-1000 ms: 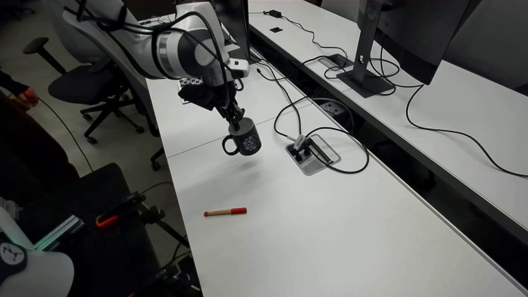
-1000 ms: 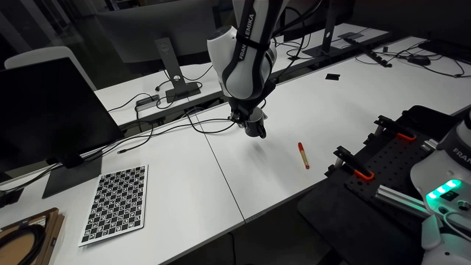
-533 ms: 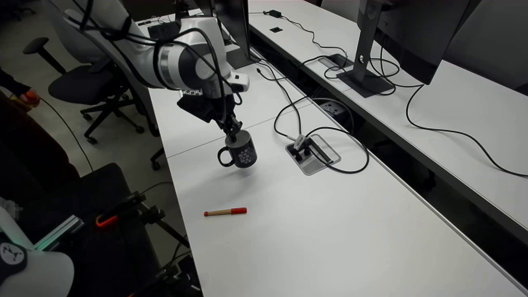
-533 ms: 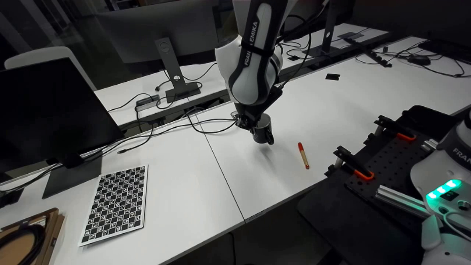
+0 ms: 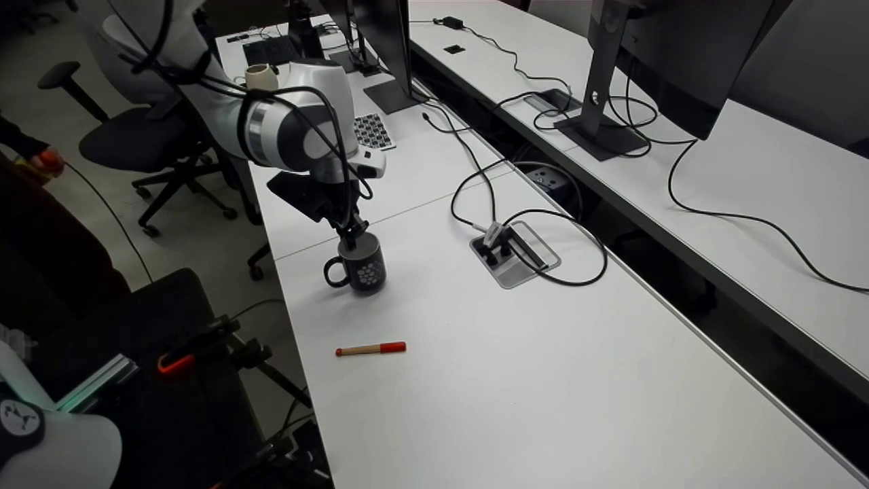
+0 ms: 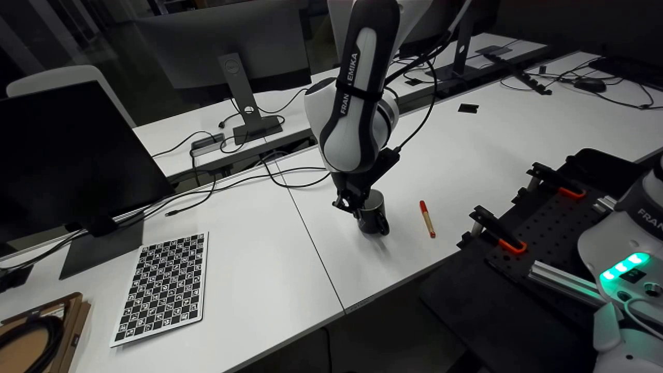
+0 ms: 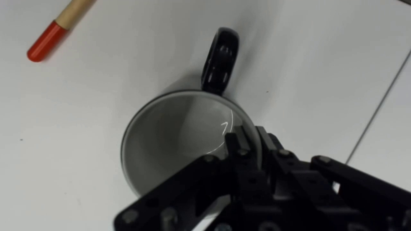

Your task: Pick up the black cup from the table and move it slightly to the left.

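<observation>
Both fingers [image 7: 234, 146] of the gripper [image 7: 252, 136] pinch the black cup [image 5: 366, 270] by its rim. In both exterior views the cup is lower than half a second ago, near the red-tipped pen [image 5: 371, 349]; whether it touches the table [image 5: 543, 380] cannot be told.

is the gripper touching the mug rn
Touching: the wrist view shows the gripper pinching the mug at its rim, jaws shut on it from inside and outside.

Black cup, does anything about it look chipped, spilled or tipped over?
Nothing stands out: the black cup is roughly upright, pinched on one side by the tool, and no chip or spill is visible, though the tool hides part of it.
</observation>
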Controlling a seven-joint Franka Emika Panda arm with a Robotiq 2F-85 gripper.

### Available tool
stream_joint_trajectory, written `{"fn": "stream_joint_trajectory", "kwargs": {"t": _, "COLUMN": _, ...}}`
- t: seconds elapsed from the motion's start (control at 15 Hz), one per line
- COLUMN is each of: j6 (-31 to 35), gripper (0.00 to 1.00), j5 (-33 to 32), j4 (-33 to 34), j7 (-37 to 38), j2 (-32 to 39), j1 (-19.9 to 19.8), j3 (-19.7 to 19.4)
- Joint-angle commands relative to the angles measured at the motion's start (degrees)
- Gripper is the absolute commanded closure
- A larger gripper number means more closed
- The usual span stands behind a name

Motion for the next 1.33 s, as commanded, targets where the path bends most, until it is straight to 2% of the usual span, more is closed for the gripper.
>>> {"fn": "stream_joint_trajectory", "kwargs": {"t": 0.0, "j6": 0.40, "gripper": 0.98, "j5": 3.01, "j4": -1.88, "j7": -4.68, "j2": -2.24, "j1": -1.81, "j3": 4.28}}
{"fn": "stream_joint_trajectory", "kwargs": {"t": 0.27, "j6": 0.89, "gripper": 0.98, "j5": 5.07, "j4": -2.13, "j7": -7.52, "j2": -1.46, "j1": -2.79, "j3": 7.53}}
{"fn": "stream_joint_trajectory", "kwargs": {"t": 0.47, "j6": 1.75, "gripper": 0.98, "j5": 5.15, "j4": -1.97, "j7": -8.75, "j2": -0.27, "j1": -2.19, "j3": 8.05}}
{"fn": "stream_joint_trajectory", "kwargs": {"t": 0.6, "j6": 2.92, "gripper": 0.98, "j5": 4.16, "j4": -1.77, "j7": -8.51, "j2": 0.61, "j1": -0.67, "j3": 7.00}}
{"fn": "stream_joint_trajectory", "kwargs": {"t": 0.93, "j6": 3.65, "gripper": 0.98, "j5": -1.08, "j4": -0.70, "j7": -6.81, "j2": 2.10, "j1": 6.66, "j3": 1.36}}
{"fn": "stream_joint_trajectory", "kwargs": {"t": 1.27, "j6": 4.02, "gripper": 0.98, "j5": -3.39, "j4": -0.70, "j7": -6.75, "j2": 2.25, "j1": 10.10, "j3": -1.00}}
